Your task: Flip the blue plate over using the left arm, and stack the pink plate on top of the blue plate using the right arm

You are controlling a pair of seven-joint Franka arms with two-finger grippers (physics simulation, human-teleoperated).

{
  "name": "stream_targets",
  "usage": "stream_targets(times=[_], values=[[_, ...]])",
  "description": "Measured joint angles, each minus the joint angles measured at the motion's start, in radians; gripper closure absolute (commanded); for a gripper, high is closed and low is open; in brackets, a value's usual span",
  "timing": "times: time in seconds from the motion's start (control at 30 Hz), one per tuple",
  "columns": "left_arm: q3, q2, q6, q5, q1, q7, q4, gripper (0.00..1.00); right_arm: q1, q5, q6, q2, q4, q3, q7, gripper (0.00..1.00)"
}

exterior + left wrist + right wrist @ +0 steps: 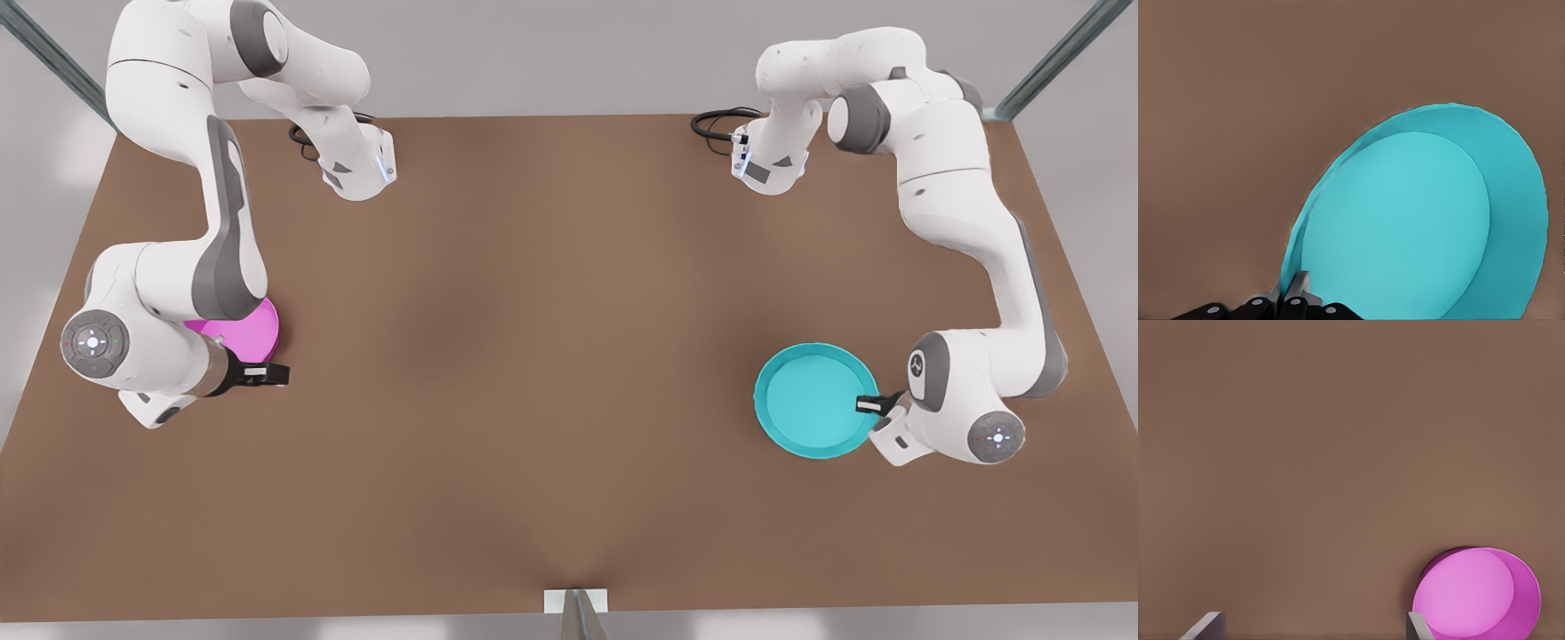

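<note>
Turquoise rim sits pinched between the left gripper's fingers, which are pressed together on the edge of the blue plate; in the front view that gripper bites the plate's edge on the side towards the front view's right. The plate looks to be tilted up off the brown table at the held edge, though how far is hard to judge.

Over at the front view's left, the right gripper hangs beside the pink plate, its fingers spread wide and holding nothing. In its wrist view the pink plate lies just beyond one fingertip, flat on the table and right way up.

Both plates are empty. They look like thin, stiff plastic: probably light, rigid enough to swing by one edge, and smooth enough to slip in a narrow pinch. The upright rim is the sensible place to grip, one finger inside and one outside. For the blue plate, the flip likely depends on that rim hold not twisting loose. The two plates are well apart, so the pink one faces a long carry across.
</note>
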Motion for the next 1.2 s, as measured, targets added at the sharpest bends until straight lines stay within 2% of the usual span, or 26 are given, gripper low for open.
stream_targets(times=[0.23, 0.47, 0.73, 0.87, 1.2], values=[[0.000, -0.008, -0.111, 0.186, -0.226, -0.110, 0.070, 0.79, 0.017, -0.044, -0.001, 0.021, -0.007, 0.003, -0.002, 0.00], [-0.001, -0.008, -0.167, 0.454, -0.464, -0.309, 0.071, 0.79, 0.014, -0.043, 0.025, 0.053, -0.001, -0.002, -0.004, 0.00], [-0.002, 0.019, -0.295, 0.711, -0.728, -0.707, 0.021, 0.79, 0.016, -0.043, 0.041, 0.058, 0.014, -0.002, -0.004, 0.00], [-0.004, 0.069, -0.386, 0.787, -0.832, -0.905, 0.012, 0.79, 0.014, -0.043, 0.041, 0.057, 0.015, -0.002, -0.004, 0.00], [-0.005, 0.164, -0.499, 0.851, -1.034, -1.120, 0.014, 0.79, -0.017, -0.035, 0.072, 0.088, 0.035, -0.003, 0.000, 0.00]])
